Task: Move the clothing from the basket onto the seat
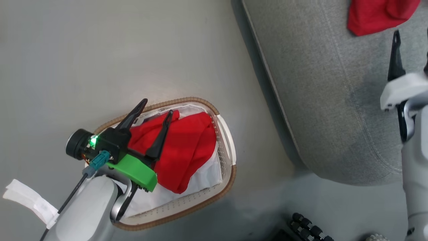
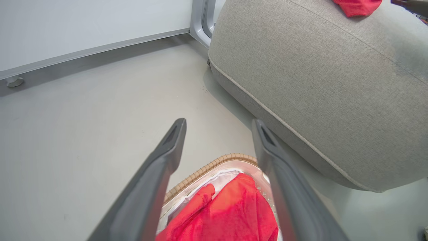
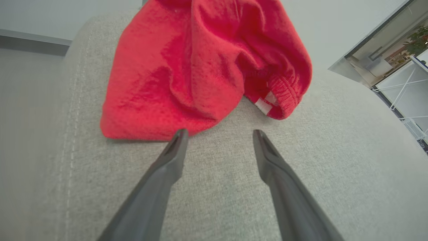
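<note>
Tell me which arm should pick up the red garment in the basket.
Left. The left gripper hangs open right above the red garment in the basket. The right gripper is open over the seat, beside the second garment lying there, away from the basket.

The head view's top edge is cutting off the red garment (image 1: 378, 15) on the seat (image 1: 334, 100), and its right edge is slicing through the right gripper (image 1: 412, 31). The left gripper (image 1: 157, 106) and forearm (image 1: 87, 207) are covering part of the basket (image 1: 230, 157) and its white liner (image 1: 207, 174). A black ridged object (image 1: 311, 229) at the bottom edge is showing too little to identify.
</note>
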### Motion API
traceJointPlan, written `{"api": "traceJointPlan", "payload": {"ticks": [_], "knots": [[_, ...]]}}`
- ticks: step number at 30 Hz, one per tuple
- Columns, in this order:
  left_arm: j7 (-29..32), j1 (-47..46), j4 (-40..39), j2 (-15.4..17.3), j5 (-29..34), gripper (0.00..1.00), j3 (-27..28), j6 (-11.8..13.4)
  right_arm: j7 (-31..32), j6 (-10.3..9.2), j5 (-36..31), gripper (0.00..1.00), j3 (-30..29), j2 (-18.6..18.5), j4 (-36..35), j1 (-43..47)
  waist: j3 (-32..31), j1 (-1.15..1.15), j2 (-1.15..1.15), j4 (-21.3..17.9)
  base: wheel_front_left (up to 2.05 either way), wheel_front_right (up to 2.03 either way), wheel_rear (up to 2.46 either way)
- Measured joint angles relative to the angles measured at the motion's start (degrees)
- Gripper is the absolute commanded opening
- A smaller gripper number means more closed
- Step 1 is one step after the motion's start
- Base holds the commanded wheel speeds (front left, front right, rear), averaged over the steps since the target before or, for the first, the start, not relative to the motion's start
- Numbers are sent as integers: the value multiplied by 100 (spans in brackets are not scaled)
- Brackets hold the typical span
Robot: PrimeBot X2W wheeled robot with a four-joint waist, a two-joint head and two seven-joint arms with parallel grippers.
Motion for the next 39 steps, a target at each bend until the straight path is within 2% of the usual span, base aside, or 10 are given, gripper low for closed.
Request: {"api": "traceJointPlan", "payload": {"ticks": [7,16,25,32,39], "knots": [[0,260,205,-215,-8,100,308,0,0,0,392,100,214,112,-733,1053,-541,0,0,-90,0,0,0],[0,885,477,-673,177,100,1277,0,-1,0,960,100,609,297,-1201,1700,-1329,-1,0,-34,0,0,0],[0,1433,760,-1095,530,100,2620,1,-1,-1,1295,100,1131,587,-1394,2072,-2065,-1,0,303,0,0,0],[-1,1851,730,-1301,949,100,3282,0,-1,-1,1427,100,1523,655,-1415,2374,-2545,-1,0,606,0,0,0],[0,2392,617,-1557,1069,100,3896,0,-1,-1,1744,100,1763,665,-1378,2932,-3025,-1,0,836,0,0,0]]}}
